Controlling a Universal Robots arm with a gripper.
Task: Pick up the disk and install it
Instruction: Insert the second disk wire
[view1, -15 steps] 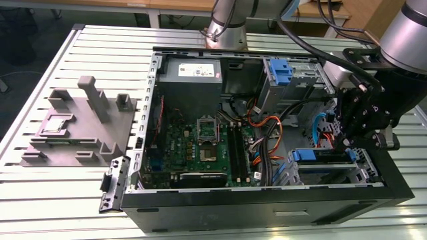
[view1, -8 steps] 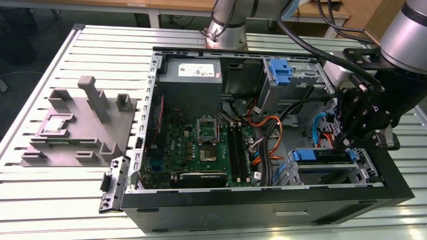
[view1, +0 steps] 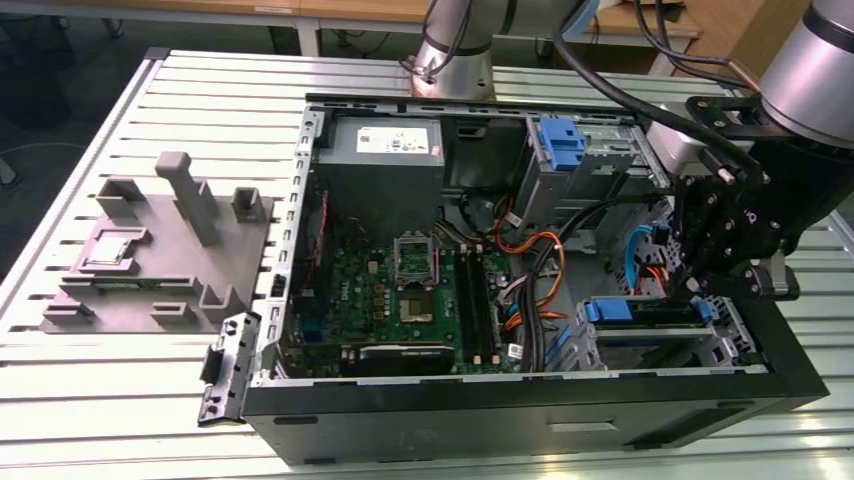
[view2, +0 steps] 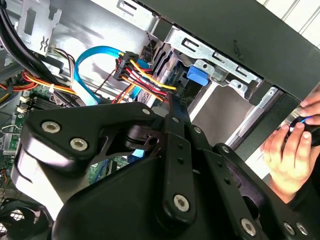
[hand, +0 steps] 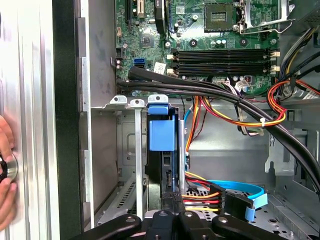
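The disk (hand: 159, 172) stands on edge in the drive bay (view1: 667, 345) at the case's front corner, on the exterior view's right. Its blue plastic bracket tab (hand: 162, 127) faces the motherboard. In the exterior view the disk (view1: 657, 316) is a dark strip behind the blue bracket (view1: 618, 310). My gripper (view1: 683, 292) reaches down into the case right over that bay. In both wrist views its fingers are closed together, and the gripper (hand: 173, 198) has its tips at the disk's end. The gripper (view2: 170, 102) points down at the end away from the blue tab (view2: 196, 77). Whether the tips press on the disk is hidden.
Bundled black, orange and yellow cables (hand: 235, 107) and a blue flat cable (hand: 240, 192) cross close beside the bay. The motherboard (view1: 400, 290) and power-supply box (view1: 384, 150) fill the case's middle and back. A person's hand (view2: 290, 150) rests outside the case wall. A grey fixture (view1: 160, 250) sits on the table.
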